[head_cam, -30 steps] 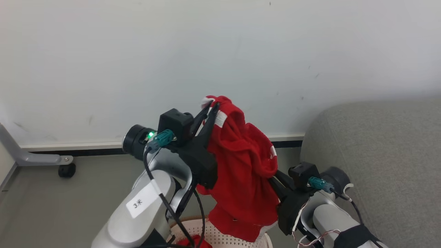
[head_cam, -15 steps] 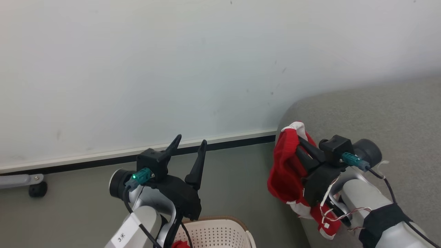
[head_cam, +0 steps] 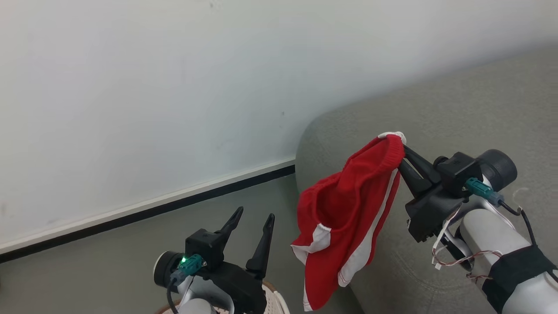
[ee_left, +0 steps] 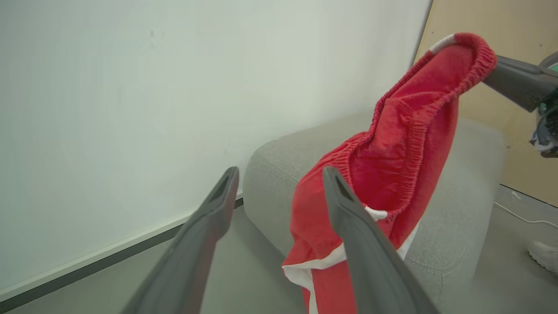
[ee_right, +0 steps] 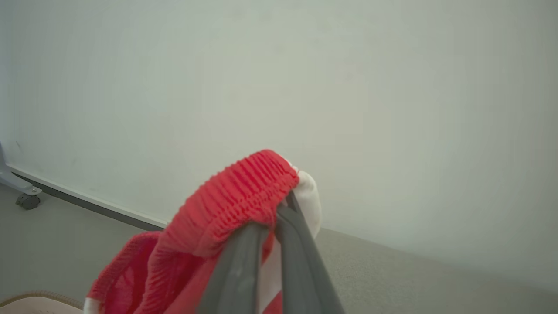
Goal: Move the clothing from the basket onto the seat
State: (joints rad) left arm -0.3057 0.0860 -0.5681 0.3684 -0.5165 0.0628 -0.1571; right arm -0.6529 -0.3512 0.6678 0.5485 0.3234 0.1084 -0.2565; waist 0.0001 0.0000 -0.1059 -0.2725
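hanging lengthwise downward, clothing [head_cam: 344, 218] pinched at top by right claw [head_cam: 403, 148]; left claw [head_cam: 255, 213] spread

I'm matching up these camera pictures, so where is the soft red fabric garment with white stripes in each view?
Head view: red white-striped garment hangs centre-right from the right gripper.
Left wrist view: centre to upper right.
Right wrist view: bottom centre, pinched in that gripper.
Shared landmark: large grey fabric sofa.
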